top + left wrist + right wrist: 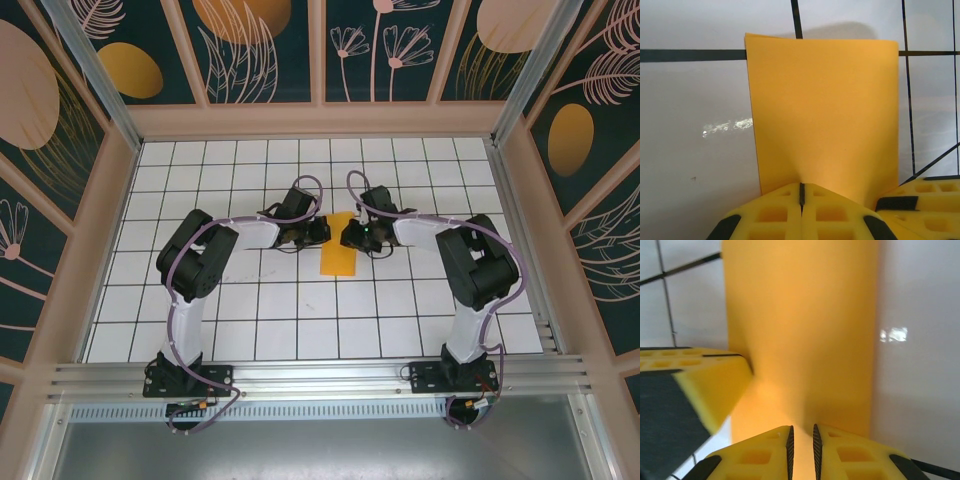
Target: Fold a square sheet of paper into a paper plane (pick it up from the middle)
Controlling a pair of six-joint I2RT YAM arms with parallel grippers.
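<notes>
The square sheet of paper (338,255), orange-yellow, is folded into a narrow rectangle at the middle of the table. My left gripper (318,232) meets its far left edge. In the left wrist view the jaws (801,187) are shut on the sheet (825,110), which puckers at their tips. My right gripper (350,236) faces it from the right. Its jaws (802,432) stand a narrow gap apart over the sheet (805,325), with paper showing in the gap. Each wrist view catches a finger of the other gripper beside the sheet. A paper plane is out of view.
The white gridded table (250,310) is walled by a pink frame with dark painted panels (130,70). Both arms reach inward from their bases at the near edge, with elbows out to the left (195,260) and right (480,265).
</notes>
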